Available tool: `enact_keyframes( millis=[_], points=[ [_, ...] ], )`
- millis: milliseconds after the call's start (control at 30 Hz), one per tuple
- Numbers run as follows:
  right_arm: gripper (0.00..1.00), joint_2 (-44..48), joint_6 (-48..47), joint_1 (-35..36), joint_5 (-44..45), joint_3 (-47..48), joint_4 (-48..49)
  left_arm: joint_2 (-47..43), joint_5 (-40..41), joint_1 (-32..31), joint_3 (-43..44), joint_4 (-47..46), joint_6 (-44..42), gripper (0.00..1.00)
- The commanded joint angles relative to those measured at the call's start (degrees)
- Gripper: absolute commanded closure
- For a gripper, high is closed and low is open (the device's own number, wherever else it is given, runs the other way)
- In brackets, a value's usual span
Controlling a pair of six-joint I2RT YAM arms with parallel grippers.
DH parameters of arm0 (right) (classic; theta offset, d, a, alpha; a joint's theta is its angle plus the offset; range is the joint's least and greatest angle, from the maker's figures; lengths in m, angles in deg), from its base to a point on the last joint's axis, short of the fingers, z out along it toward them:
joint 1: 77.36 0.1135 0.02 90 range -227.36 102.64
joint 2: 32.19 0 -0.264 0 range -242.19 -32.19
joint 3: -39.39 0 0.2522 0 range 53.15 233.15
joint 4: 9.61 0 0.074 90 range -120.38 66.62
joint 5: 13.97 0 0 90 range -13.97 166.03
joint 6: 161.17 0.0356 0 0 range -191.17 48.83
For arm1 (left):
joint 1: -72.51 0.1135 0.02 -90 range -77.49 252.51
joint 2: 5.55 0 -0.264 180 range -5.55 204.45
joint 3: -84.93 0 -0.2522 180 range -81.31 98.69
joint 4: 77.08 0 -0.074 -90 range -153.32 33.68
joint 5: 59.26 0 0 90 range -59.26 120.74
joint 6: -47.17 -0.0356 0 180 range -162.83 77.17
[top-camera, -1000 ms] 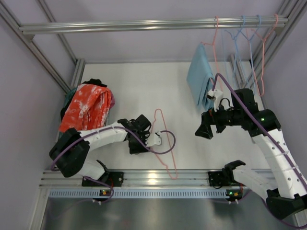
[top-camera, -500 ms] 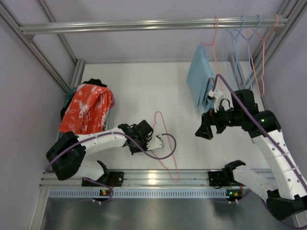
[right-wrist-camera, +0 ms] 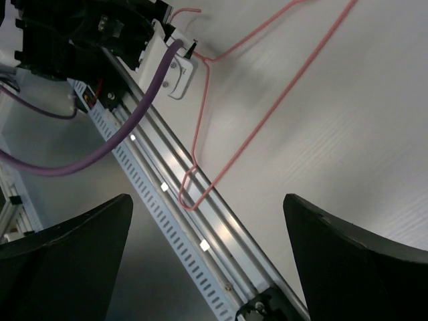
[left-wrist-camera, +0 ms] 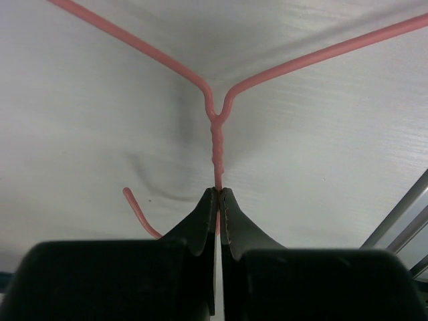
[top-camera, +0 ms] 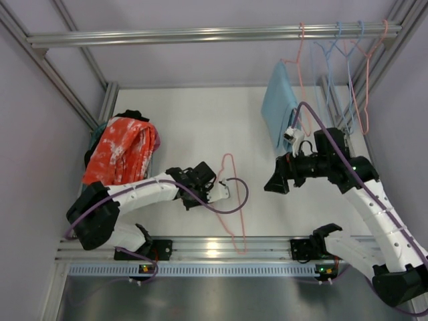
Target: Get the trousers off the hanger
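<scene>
White counter (top-camera: 194, 114) inside an aluminium frame, and on it lies the bare pink hanger (left-wrist-camera: 216, 140), which I take as my mark for everything else. My left hand (left-wrist-camera: 219, 194) is pressed together on its twisted neck, just below the fork of the two shoulders, with the hook curling off to one side of my fingers. My right hand (top-camera: 274, 182) hovers spread wide and empty, off to the right of the hanger and apart from it.

Well to the left of the hanger the orange-red trousers (top-camera: 119, 152) sit heaped at the counter's edge, with the black trousers (top-camera: 132, 115) under and behind them, so both pairs are off it. Beyond the hanger, up and to the right, a blue cloth (top-camera: 279, 110) hangs from the top rail (top-camera: 200, 32).

As I judge it, my job now is clearing this empty hanger. The pinch is on thin wire, so I should hold firm and lift straight up before swinging, because the hanger's far corner overlaps the near frame bar (top-camera: 221, 249) and could snag if dragged. I should pass it to my right hand
</scene>
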Motion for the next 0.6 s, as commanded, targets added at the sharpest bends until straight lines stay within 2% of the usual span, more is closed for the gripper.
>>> enact_keyframes(
  millis=[0, 300, 400, 433, 567],
  points=[
    [0.05, -1.2, 9.2, 1.5, -4.2, -4.0, 11.8, -1.8, 0.4, -0.1, 5.1, 4.2, 0.1, 1.0],
    [0.08, -5.9, 23.1, 3.4, -6.6, -14.8, 30.3, -2.7, 1.1, -0.1, 9.5, 7.6, 0.4, 1.0],
    [0.09, -6.8, 29.6, 5.3, -8.0, -20.5, 40.1, -2.3, 1.0, -0.1, 10.5, 8.4, 0.5, 1.0],
    [0.09, -7.0, 30.8, 6.9, -7.8, -21.7, 44.7, -2.0, 1.0, -0.1, 10.9, 8.8, 0.6, 1.0],
    [0.14, -9.0, 36.4, 9.7, -4.1, -25.4, 53.0, -1.9, 1.0, -0.1, 11.2, 9.4, 0.9, 1.0]
  ],
)
